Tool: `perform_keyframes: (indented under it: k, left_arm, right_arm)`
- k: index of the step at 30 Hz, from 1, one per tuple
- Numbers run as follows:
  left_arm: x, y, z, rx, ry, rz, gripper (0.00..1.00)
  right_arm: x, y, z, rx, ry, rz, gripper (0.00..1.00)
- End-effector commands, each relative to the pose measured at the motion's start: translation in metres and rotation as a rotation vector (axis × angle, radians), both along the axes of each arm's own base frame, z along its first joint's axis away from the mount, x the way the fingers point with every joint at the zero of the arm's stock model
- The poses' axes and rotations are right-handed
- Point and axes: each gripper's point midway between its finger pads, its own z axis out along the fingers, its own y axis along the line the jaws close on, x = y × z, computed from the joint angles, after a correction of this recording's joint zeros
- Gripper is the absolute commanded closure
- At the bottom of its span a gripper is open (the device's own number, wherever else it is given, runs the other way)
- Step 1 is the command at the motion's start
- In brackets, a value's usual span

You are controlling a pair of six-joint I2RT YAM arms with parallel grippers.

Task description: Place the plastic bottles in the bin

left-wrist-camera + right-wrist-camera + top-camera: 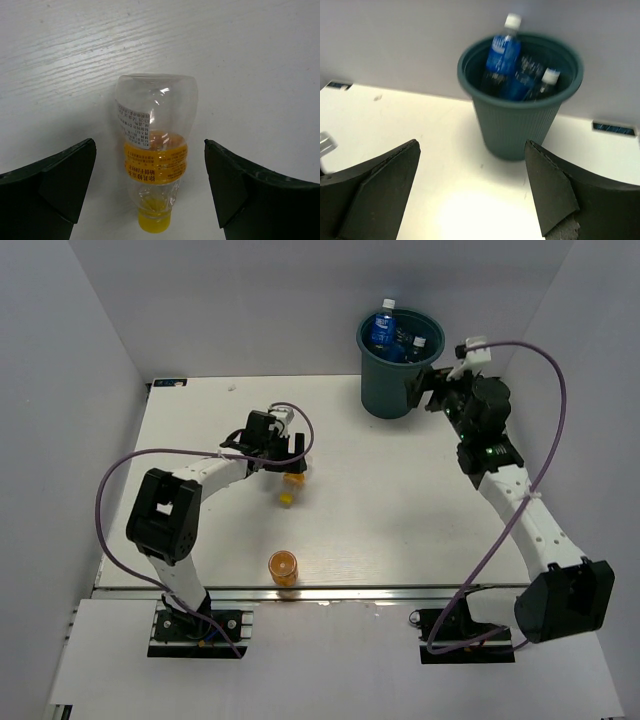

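Bottle (154, 155) betw. L jaws; untouched

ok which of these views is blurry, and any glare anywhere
Right wrist view: motion-blurred, the bin and its blue-label bottles smeared, with a washed-out bright patch on the table. Left wrist view: sharp, small highlights on the clear bottle. Top external view: sharp, a bright strip of glare along the table's near edge.
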Motion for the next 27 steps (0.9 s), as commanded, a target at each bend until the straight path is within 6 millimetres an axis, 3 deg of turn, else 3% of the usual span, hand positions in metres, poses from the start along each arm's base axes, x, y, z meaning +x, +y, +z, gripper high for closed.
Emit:
perform_keyframes:
  k: [1,5,7,12,13,14,15,17,18,21,22,23,25,27]
  left_arm:
    - [0.006,-0.014,0.003,-0.029,-0.020,-0.052,0.02]
    - [0.008,-0.023,-0.015,-0.024,0.023,-0.063,0.08]
    - [0.012,-0.028,-0.014,-0.045,0.026,-0.060,0.19]
    - [0.023,-0.032,-0.014,-0.059,0.009,-0.042,0.28]
    - [0.024,-0.031,-0.012,-0.057,0.004,-0.037,0.33]
    - [0.026,-0.032,-0.008,-0.060,-0.003,-0.037,0.48]
    - [0.026,-0.032,-0.004,-0.062,-0.005,-0.039,0.54]
    - [0.024,-0.039,0.010,-0.095,-0.023,-0.069,0.62]
    - [0.025,-0.043,0.030,-0.121,-0.070,-0.095,0.64]
    - [0.001,-0.067,0.062,-0.194,-0.144,-0.276,0.65]
    - [-0.012,-0.082,0.090,-0.227,-0.220,-0.351,0.65]
    - [-0.024,-0.091,0.101,-0.244,-0.251,-0.412,0.65]
    - [-0.051,-0.108,0.118,-0.224,-0.323,-0.522,0.65]
    - [-0.073,-0.123,0.120,-0.201,-0.343,-0.609,0.65]
  right_arm:
    - [-0.029,0.005,0.005,0.061,-0.006,0.061,0.11]
    - [-0.050,0.008,-0.007,0.074,0.014,0.102,0.11]
    - [-0.056,0.007,-0.013,0.107,0.031,0.102,0.11]
    - [-0.076,0.011,-0.035,0.202,0.112,0.126,0.11]
    - [-0.080,0.012,-0.048,0.215,0.131,0.137,0.11]
    - [-0.084,0.014,-0.052,0.242,0.143,0.143,0.11]
    - [-0.089,0.014,-0.052,0.256,0.139,0.151,0.11]
    - [-0.094,0.018,-0.062,0.272,0.152,0.178,0.11]
    - [-0.097,0.021,-0.061,0.294,0.156,0.192,0.11]
    - [-0.103,0.037,-0.069,0.313,0.177,0.293,0.11]
    - [-0.111,0.049,-0.070,0.312,0.188,0.377,0.11]
    - [-0.113,0.056,-0.078,0.313,0.209,0.421,0.11]
    - [-0.127,0.073,-0.073,0.318,0.198,0.562,0.11]
    - [-0.131,0.084,-0.075,0.303,0.200,0.646,0.11]
